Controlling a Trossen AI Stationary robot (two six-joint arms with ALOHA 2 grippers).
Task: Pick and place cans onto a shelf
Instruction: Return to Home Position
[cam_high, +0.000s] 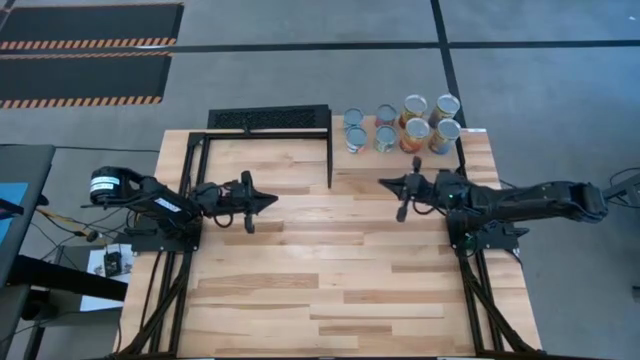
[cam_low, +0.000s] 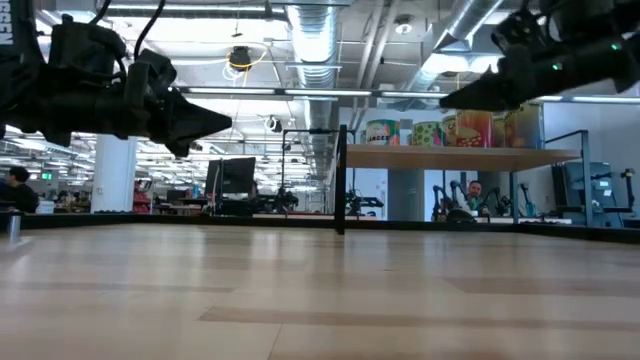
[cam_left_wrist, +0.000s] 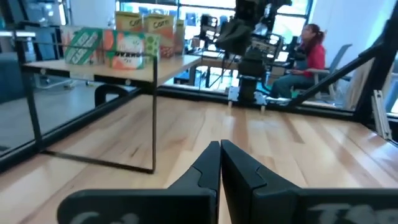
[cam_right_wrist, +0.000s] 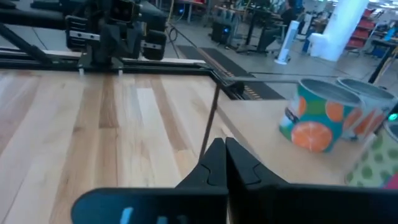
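**High view.** You have all eight cans (cam_high: 416, 133) upright in two rows of four on the shelf (cam_high: 474, 135) at the table's (cam_high: 330, 290) far right corner. None is left on the table. The right gripper (cam_high: 384, 182) hangs just short of the shelf, pinched to a point and empty, aimed across the table rather than at the cans. They lie beyond it and off to one side. The left gripper (cam_high: 271, 200) is well apart from them, also pinched and empty. By my reading the right arm is the nearer, and pulling it home need not cross the cans.

**Low view.** The shelf board stands raised on a dark frame. The right gripper's tip covers part of the can row, so you cannot count all eight here.

**Left wrist view.** Its fingers (cam_left_wrist: 208, 165) meet with no gap. The cans show far off on the shelf. A seated person (cam_left_wrist: 308, 50) is in the room behind the right arm.

**Right wrist view.** Its fingers (cam_right_wrist: 214, 158) are likewise pressed together. One orange-print can (cam_right_wrist: 314, 121) stands near; its neighbours are cut off at the picture's edge.
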